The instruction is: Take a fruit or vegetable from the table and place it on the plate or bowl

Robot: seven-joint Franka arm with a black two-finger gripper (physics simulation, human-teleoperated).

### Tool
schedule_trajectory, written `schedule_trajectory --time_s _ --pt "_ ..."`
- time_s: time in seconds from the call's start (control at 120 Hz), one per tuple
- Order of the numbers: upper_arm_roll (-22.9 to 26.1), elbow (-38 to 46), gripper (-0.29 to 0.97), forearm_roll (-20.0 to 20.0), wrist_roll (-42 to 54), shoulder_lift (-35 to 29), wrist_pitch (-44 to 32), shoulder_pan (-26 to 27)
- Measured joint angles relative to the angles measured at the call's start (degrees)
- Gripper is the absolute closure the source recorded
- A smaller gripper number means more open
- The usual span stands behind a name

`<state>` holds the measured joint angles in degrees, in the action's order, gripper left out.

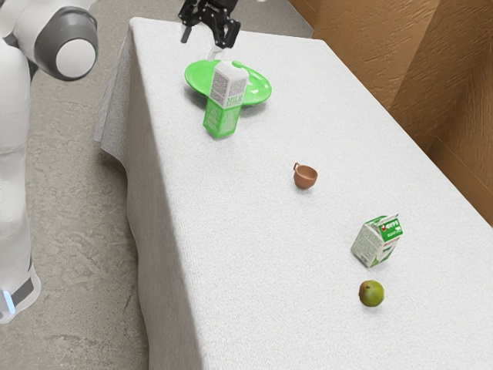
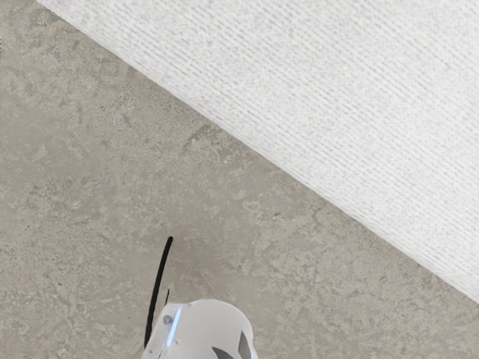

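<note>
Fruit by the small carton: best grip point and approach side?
Probably top-down, closing across the widest middle of the fruit. It is round and sits free on the table, so its shape favours no side. Turn the grip so it clears the small carton lying close beside it.

I see fruit [image 1: 371, 294]: small, round, yellow-green with a brownish shade on one side. Rests on table [image 1: 254, 254] near its close end, just beside small tilted carton [image 1: 377, 240]. Well apart from plate [image 1: 259, 89]. Plate: bright green, shallow, lying flat at table's far end. Tall green-white carton [image 1: 225, 100] stands in front, hiding part of rim; whether they touch, I cannot tell.
</note>
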<state>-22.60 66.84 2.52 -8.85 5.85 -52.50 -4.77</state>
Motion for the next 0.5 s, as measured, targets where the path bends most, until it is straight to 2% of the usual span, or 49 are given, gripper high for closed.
schedule_trajectory --time_s 0.117,0.25,0.3,0.367,0.4,0.45,0.5 --pt "-0.09 0.29 0.02 0.18 -2.60 0.07 -7.60 2.02" --pt "-0.06 0.13 0.02 0.20 -5.02 0.10 -12.31 2.06" --pt "0.21 -4.94 0.02 -0.79 -6.01 -1.41 -12.81 2.84" --pt "0.43 -10.96 0.02 -2.77 -7.42 -4.41 -13.17 7.21" --pt "1.26 -11.90 0.02 -3.48 -8.02 -3.99 -13.97 8.40" --pt "5.05 -12.34 0.02 -4.26 -8.71 -0.96 -16.23 8.27" --pt "8.33 -11.86 0.02 -4.22 -8.91 2.45 -18.41 13.30"
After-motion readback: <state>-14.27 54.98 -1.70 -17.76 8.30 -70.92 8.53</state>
